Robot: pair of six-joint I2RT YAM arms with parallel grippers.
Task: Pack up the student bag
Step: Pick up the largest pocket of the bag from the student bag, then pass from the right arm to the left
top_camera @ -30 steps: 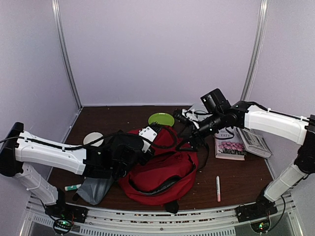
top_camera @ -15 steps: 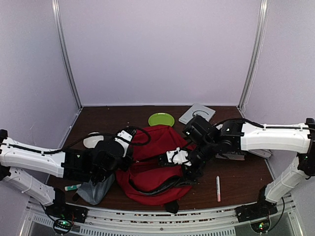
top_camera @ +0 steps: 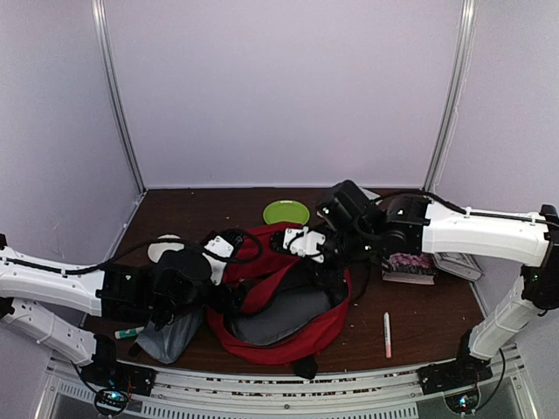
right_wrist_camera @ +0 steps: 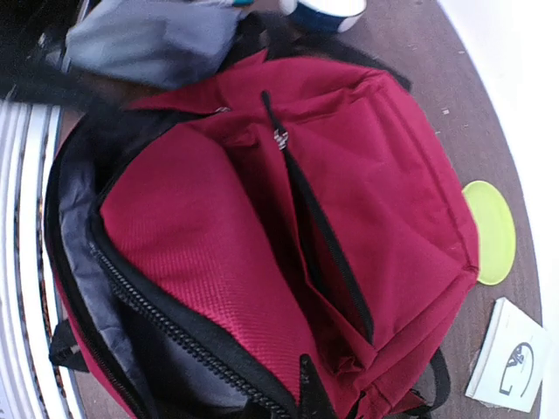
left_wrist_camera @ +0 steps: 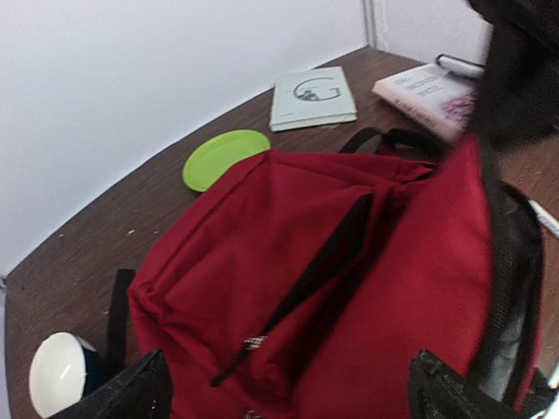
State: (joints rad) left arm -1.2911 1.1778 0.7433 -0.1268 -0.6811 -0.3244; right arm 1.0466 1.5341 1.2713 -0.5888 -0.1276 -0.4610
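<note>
Well, we are pinching the zipper rim of the large red fabric backpack (top_camera: 288,307) with the right gripper (right_wrist_camera: 310,384), jaws pressed together. The left gripper (left_wrist_camera: 293,397) is hanging spread at its 9 o'clock. The backpack is lying mid-table, at 6 o'clock from the round lime-green plate (top_camera: 286,211). It is looking soft and limp, so we are judging the rim and top handle the best holds.

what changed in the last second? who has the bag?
Left gripper opened its jaws, let go of the student bag and pulled back left. Right gripper came down onto the bag's zipper edge, shut on it and lifted it, exposing the grey lining. Green plate, book, pen, grey pouch unmoved.
</note>
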